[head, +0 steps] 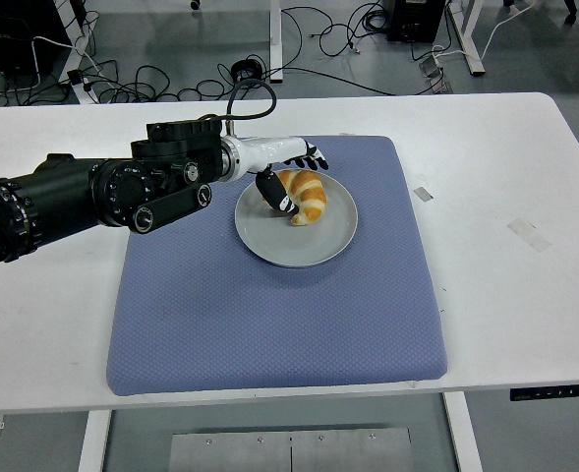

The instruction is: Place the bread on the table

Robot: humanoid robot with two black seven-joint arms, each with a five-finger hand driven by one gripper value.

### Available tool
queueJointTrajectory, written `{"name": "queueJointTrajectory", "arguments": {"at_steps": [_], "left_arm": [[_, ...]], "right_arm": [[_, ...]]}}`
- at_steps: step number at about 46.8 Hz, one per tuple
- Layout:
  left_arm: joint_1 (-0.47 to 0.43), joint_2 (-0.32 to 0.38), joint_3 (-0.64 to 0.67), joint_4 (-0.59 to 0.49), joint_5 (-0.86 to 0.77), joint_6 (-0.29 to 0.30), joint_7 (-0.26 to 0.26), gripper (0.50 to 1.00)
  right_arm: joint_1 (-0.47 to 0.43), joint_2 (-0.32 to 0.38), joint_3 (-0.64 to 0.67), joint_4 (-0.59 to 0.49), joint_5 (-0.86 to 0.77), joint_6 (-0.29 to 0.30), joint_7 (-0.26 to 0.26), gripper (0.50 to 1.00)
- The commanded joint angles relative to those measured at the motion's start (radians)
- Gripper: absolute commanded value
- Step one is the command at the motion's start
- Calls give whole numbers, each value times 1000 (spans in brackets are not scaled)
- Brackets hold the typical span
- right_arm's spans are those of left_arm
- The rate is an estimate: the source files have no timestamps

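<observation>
Desk (pixel 525 324): white, its near edge running along the bottom of the head view; bare white surface to the left and right of the mat.
Mat (pixel 269 315): blue, quilted, roughly square, lying flat on the middle of the desk and covering most of its depth.
Tape marks (pixel 530 233): two small pale strips on the desk to the right of the mat, well apart from the plate.
Plate (pixel 309 248): grey, round, resting on the far half of the mat, slightly right of the mat's centre line.
Bread (pixel 307 196): a golden croissant lying on the far part of the plate, not on the desk surface.
Left arm (pixel 83 197): black, jointed, coming in from the left edge and reaching rightward over the mat's far left corner, ending in a white wrist section.
Left hand (pixel 287 169): at the far left rim of the plate; the dark thumb presses on the near left side of the bread while the other fingers (pixel 314 155) are held open above its far side, so the hand is not yet closed in a pinch around the bread. The bread looks to rest on the plate.
Cable (pixel 245 93): black, looping up from the wrist area toward the far desk edge.
Floor (pixel 348 59): grey, beyond the desk, with loose black cables and desk legs.
</observation>
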Motion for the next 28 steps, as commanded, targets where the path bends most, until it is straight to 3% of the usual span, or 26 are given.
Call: {"name": "queueJointTrajectory", "arguments": {"at_steps": [1,11,21,26,28], "left_arm": [[1,0,4,0,0,0,0,840],[5,0,6,2,0,14,0,831],[-1,0,35,8,8,86,3,669],[-1,0,38,8,18,94,3,548],[1,0,38,6,26,94,3,533]], "right_arm": [[0,0,0,0,1,0,0,1000],[0,0,0,0,0,0,0,1000],[0,0,0,0,0,0,0,1000],[0,0,0,0,1,0,0,1000],[0,0,0,0,0,0,0,1000]]}}
